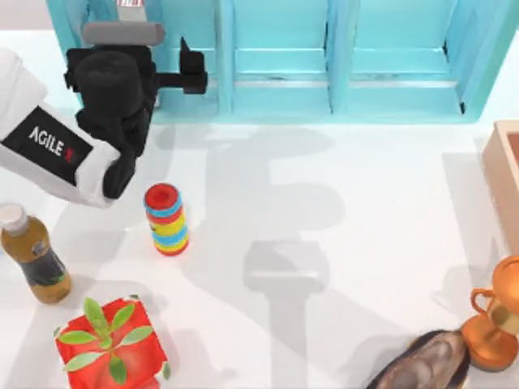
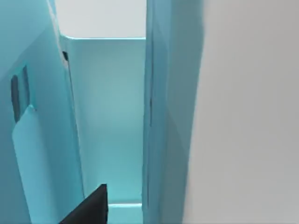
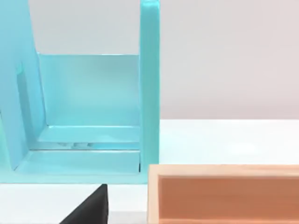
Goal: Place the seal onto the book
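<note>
Reaching toward the back of the table, the left arm sits at the top-left, white casing marked AGILE X, with the left gripper (image 1: pixel 191 66) pointed at the turquoise shelf unit (image 1: pixel 280 61). One dark finger (image 1: pixel 192 63) is visible at the shelf front; can't tell how far the fingers are apart, and nothing shows in their grasp.

Neither the seal nor the book can be made out anywhere on the tabletop, so their positions can't be given.

Clutter around:
- stack of coloured rings (image 1: pixel 166 219), red on top, upright just in front of the left arm
- bottle (image 1: pixel 32 263) with dark drink and white cap, standing upright near the left edge
- red box with green leaves (image 1: pixel 109 344) at the front left, near the bottle
- copper trophy cup (image 1: pixel 499 324) at the front right edge
- dark glossy oval thing (image 1: pixel 426 365) touching or just beside the trophy base, can't tell which
- wooden box (image 1: pixel 503 174) at the right edge, open top

Left wrist view looks into a shelf compartment (image 2: pixel 110 112), divider wall (image 2: pixel 156 112) close alongside. Right wrist view shows the end compartment (image 3: pixel 88 107) of the shelf and the wooden box rim (image 3: pixel 224 170) just beside it.

Surface: plain white table (image 1: pixel 340 243), arm shadows across the middle. Pale plain wall behind the shelf.
</note>
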`<move>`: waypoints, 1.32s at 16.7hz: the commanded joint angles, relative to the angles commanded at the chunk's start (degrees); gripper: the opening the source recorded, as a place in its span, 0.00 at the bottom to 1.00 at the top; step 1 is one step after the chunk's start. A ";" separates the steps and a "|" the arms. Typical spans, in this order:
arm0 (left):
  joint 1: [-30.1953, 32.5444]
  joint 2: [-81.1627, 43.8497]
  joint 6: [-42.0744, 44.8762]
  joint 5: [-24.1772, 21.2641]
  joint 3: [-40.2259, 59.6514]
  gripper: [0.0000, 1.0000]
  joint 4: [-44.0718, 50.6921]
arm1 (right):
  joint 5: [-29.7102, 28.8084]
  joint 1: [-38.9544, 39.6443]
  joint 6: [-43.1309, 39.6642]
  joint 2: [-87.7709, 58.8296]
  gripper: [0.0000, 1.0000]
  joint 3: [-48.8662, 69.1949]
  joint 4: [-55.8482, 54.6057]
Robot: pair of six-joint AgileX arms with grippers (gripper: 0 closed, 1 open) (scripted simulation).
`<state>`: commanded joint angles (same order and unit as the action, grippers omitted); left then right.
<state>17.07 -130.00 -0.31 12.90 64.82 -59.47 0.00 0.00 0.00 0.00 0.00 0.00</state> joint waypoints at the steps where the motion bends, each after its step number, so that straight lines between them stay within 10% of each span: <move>1: -0.73 -2.03 0.03 -0.71 1.84 1.00 -0.17 | 0.00 0.00 0.00 0.00 1.00 0.00 0.00; 7: -1.91 -4.89 0.14 -1.94 4.10 1.00 -1.03 | 0.00 0.00 0.00 0.00 1.00 0.00 0.00; 20: -1.91 -4.89 0.14 -1.94 4.10 0.02 -1.03 | 0.00 0.00 0.00 0.00 1.00 0.00 0.00; 22: -1.91 -4.89 0.14 -1.94 4.10 0.00 -1.03 | 0.00 0.00 0.00 0.00 1.00 0.00 0.00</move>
<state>15.17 -134.89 -0.17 10.97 68.93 -60.50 0.00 0.00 0.00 0.00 0.00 0.00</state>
